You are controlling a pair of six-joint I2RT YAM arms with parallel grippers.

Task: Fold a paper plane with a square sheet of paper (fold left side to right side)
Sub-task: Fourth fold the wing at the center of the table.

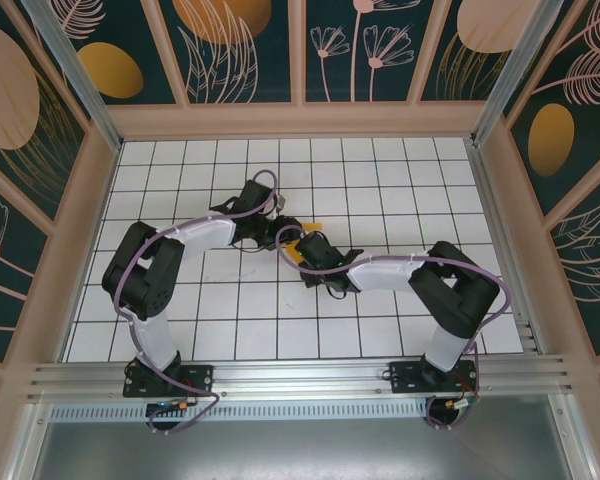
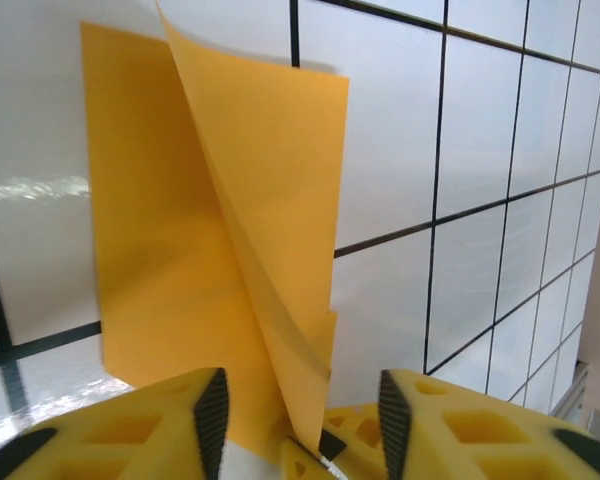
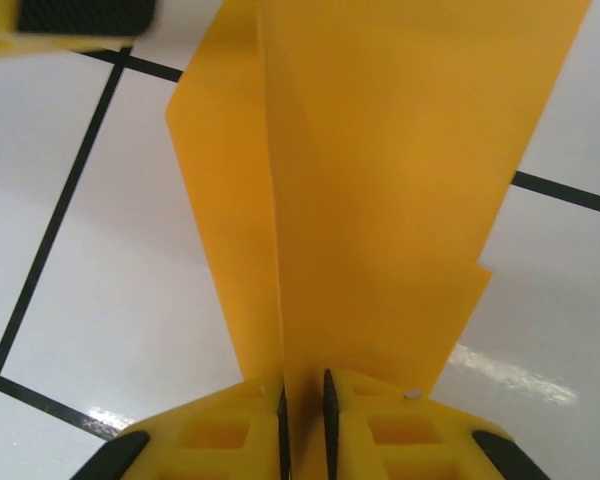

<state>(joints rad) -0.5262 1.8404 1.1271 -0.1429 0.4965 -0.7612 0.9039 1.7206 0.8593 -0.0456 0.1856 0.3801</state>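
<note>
paper plane [image 3: 380, 200] — one, part-folded | left claw [image 2: 302, 405] parted | right claw [image 3: 302, 400] pinching its edge

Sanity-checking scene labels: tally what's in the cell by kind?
Orange-yellow paper sheet, partly folded: 1
Robot arms: 2 (left arm, right arm)
Total: 3

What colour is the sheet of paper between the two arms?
Plain orange-yellow, unmarked; the left wrist view shows the paper best.
</note>
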